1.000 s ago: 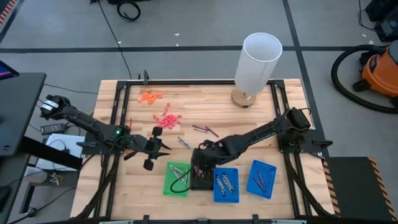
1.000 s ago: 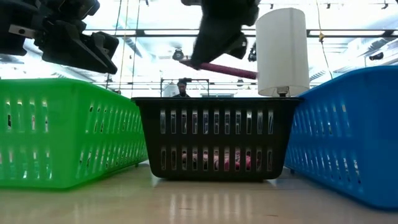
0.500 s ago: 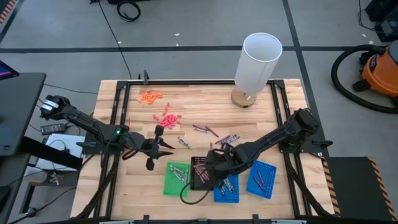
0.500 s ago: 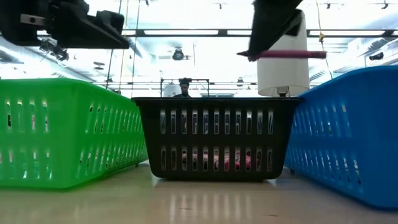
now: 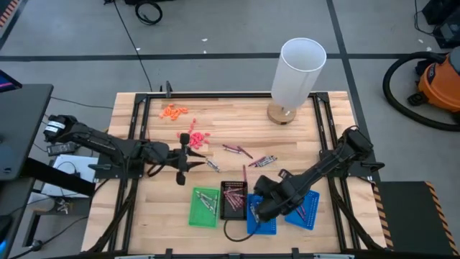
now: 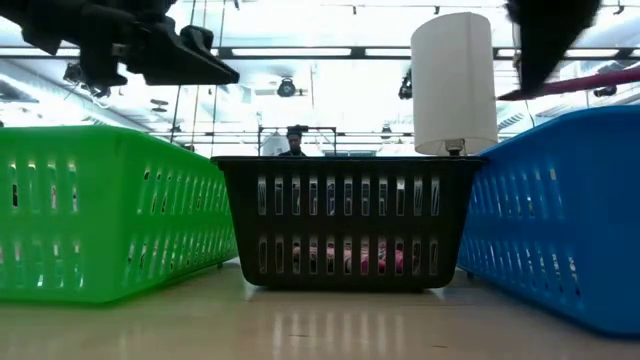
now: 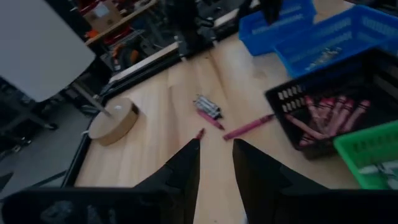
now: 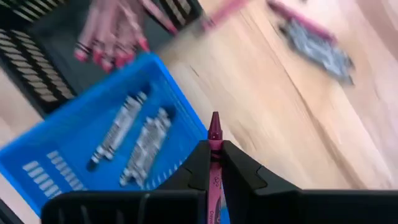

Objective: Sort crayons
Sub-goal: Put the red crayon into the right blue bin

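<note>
My right gripper [image 5: 259,207] hangs over the near blue tray [image 5: 253,224], shut on a dark maroon crayon [image 8: 214,132]. That tray holds grey-silver crayons [image 8: 134,140]. The black tray [image 5: 224,208] holds pinkish-red crayons [image 7: 329,115], and the green tray [image 5: 194,214] holds a few grey ones. Loose crayons [image 5: 262,160] lie flat on the wood beyond the trays. My left gripper [image 5: 195,160] hovers open above the table left of them, with nothing between its fingers [image 7: 186,171]. My right gripper pinches the maroon crayon between its two fingers, which lie on the wrapped shaft [image 8: 214,163]. The pointed end [image 8: 214,118] sticks out past the fingertips. In the low view the crayon [image 6: 600,82] lies nearly level, lifted clear above the blue tray.
A tall white cylinder [image 5: 298,72] stands on a round base at the far right. Orange bits [image 5: 172,111] and coral-pink bits [image 5: 195,137] lie at the far left. A second blue tray [image 5: 310,213] sits at the near right. A black frame rail [image 5: 323,122] borders the table.
My right gripper has carried the maroon crayon from above the black tray toward the table's right edge, to over the near blue tray, rolling its wrist as it went. My left gripper has swung a little toward the far edge and turned.
</note>
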Available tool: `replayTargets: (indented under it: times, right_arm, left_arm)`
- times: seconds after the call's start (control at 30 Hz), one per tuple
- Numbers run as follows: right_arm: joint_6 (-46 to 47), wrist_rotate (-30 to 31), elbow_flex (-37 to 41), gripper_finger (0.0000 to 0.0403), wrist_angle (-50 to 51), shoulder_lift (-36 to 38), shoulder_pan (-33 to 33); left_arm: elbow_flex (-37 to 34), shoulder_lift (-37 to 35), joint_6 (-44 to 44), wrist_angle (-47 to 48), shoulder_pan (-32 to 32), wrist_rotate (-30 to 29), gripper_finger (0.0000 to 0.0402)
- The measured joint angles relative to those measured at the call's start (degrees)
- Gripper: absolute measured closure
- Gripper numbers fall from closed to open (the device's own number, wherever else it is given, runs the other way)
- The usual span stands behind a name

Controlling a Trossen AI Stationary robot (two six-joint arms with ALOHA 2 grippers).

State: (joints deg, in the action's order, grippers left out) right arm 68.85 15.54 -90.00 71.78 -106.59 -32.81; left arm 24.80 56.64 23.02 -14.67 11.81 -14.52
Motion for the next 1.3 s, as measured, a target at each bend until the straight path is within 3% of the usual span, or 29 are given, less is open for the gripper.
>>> replayTargets:
  times: [0.27,0.53,0.97,1.3]
  right_arm:
    - [14.1,-5.5,0.0,0.0370,4.5,0.0,-3.9]
    - [28.6,-6.0,1.1,0.0370,12.2,0.0,-8.8]
    - [44.9,-7.3,10.7,0.0370,10.3,0.0,-13.0]
    - [46.7,-9.6,13.7,0.0348,5.8,0.0,-13.3]
  left_arm:
    - [0.0,0.0,-0.9,-3.9,-4.4,0.0,0.0297]
    - [0.0,0.0,-0.9,-5.9,-7.8,2.8,0.0297]
    - [0.0,0.0,-0.9,-8.1,-8.9,3.3,0.0297]
    - [0.0,0.0,-0.9,-7.2,-8.9,3.3,0.0297]
